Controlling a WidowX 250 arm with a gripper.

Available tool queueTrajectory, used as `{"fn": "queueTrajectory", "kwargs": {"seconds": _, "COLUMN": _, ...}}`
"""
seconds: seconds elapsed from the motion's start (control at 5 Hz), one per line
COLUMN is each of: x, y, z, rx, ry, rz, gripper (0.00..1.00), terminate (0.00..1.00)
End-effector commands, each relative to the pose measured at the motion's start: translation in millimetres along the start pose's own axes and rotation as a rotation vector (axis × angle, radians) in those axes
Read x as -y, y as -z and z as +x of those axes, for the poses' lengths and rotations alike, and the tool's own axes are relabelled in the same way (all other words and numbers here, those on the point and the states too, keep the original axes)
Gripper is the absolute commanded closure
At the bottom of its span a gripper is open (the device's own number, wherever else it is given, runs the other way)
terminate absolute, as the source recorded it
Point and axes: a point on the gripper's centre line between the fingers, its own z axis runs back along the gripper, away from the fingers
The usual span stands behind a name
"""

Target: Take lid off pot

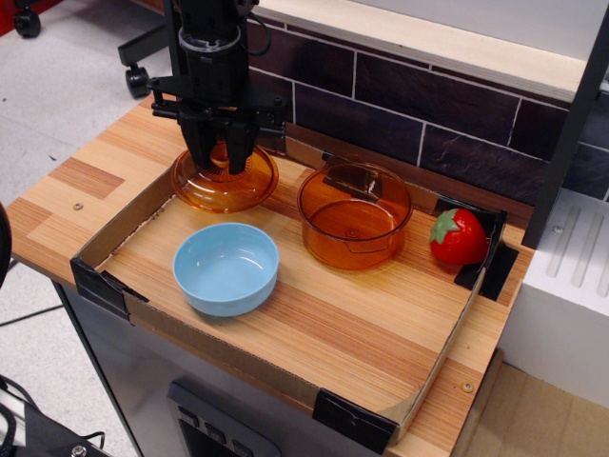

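Black gripper (219, 152) clamped on knob of round transparent amber-orange lid (225, 183), lid at tray's back-left corner, behind light blue bowl (226, 268). Uncovered round amber-orange pot (354, 216) to lid's right w/ red toy strawberry (458, 237) beyond. No readable text

Lid's (225, 181) knob partly hidden behind gripper (220, 152) fingers; arm cut off by top edge; strawberry in full view in front of cardboard wall (455, 333).

We see a lab's mock kitchen: dark tile backsplash (457, 133) behind the gripper (219, 150), office-chair caster (139, 81) beyond.
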Motion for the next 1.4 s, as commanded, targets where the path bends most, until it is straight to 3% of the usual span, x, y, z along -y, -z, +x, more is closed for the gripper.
{"fn": "queueTrajectory", "kwargs": {"seconds": 0.0, "x": -1.3, "y": -9.1, "z": 12.6, "rx": 0.050, "ry": -0.015, "rz": 0.013, "gripper": 1.00, "terminate": 0.00}}
{"fn": "queueTrajectory", "kwargs": {"seconds": 0.2, "x": 1.1, "y": -6.1, "z": 10.7, "rx": 0.042, "ry": -0.007, "rz": 0.018, "gripper": 0.00, "terminate": 0.00}}
{"fn": "queueTrajectory", "kwargs": {"seconds": 1.2, "x": 4.0, "y": -11.9, "z": 4.3, "rx": 0.029, "ry": 0.028, "rz": 0.016, "gripper": 0.00, "terminate": 0.00}}
